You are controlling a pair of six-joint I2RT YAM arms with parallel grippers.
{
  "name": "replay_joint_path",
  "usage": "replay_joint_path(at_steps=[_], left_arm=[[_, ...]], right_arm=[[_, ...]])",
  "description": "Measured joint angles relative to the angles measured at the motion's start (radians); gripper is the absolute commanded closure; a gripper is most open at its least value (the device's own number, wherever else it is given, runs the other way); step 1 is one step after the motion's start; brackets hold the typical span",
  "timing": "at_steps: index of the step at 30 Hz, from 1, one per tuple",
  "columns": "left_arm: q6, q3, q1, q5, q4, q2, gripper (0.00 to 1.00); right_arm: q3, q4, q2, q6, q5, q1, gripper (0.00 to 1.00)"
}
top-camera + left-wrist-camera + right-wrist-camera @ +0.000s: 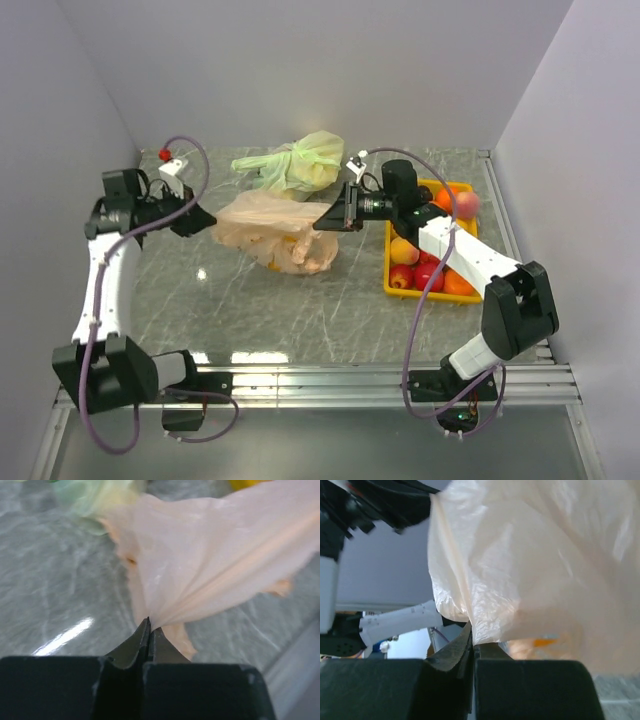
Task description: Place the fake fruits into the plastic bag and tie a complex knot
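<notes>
The peach-orange plastic bag (272, 228) lies mid-table, stretched between both arms. My left gripper (205, 220) is shut on the bag's left edge; in the left wrist view the film (210, 565) fans out from the pinched tips (149, 625). My right gripper (332, 219) is shut on the bag's right edge, with crinkled film (535, 560) rising from its tips (472, 632). An orange shape (545, 642) shows through the film inside the bag. Several fake fruits (430, 268), red, orange and peach, sit in the yellow tray (389, 268) at the right.
A pale yellow-green knotted bag (300, 163) lies behind the peach one. A small red cap (165, 155) sits on the cable at my left gripper. Grey walls close in left, back and right; a metal rail (330, 380) runs along the near edge.
</notes>
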Motion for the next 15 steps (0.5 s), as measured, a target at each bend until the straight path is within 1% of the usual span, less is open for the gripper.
replay_joint_path(at_steps=[3,4,5,6,7,8,9,11,12,13,15], left_arm=[[0.085,0.136,0.071,0.19,-0.193,0.1,1.0],[0.106,0.16,0.084,0.228,-0.232,0.127,0.96],[0.122,0.171,0.097,0.26,-0.261,0.152,0.88],[0.121,0.169,0.102,0.273,-0.27,0.161,0.73],[0.118,0.156,0.109,0.262,-0.254,0.164,0.61],[0.101,0.141,0.117,0.252,-0.23,0.159,0.48],[0.085,0.126,0.122,0.238,-0.204,0.15,0.26],[0.043,0.107,0.123,0.211,-0.154,0.125,0.13],[0.015,0.103,0.116,0.204,-0.129,0.107,0.03],[0.002,0.103,0.111,0.2,-0.108,0.092,0.01],[-0.033,0.102,0.103,0.2,-0.068,0.042,0.01]], right_arm=[[-0.021,-0.003,0.0,-0.005,-0.042,-0.014,1.0],[-0.03,0.015,0.0,0.006,-0.055,-0.014,1.0],[-0.036,0.029,0.0,0.015,-0.068,-0.014,1.0],[-0.048,0.062,0.0,0.039,-0.08,-0.011,1.0],[-0.062,0.086,0.0,0.063,-0.088,-0.01,1.0],[-0.075,0.1,0.0,0.086,-0.095,-0.008,1.0],[-0.09,0.121,0.0,0.116,-0.1,-0.004,1.0],[-0.116,0.174,0.001,0.182,-0.105,0.011,1.0],[-0.13,0.216,0.001,0.226,-0.109,0.024,1.0],[-0.138,0.244,0.002,0.259,-0.113,0.032,1.0],[-0.161,0.338,0.007,0.36,-0.126,0.05,1.0]])
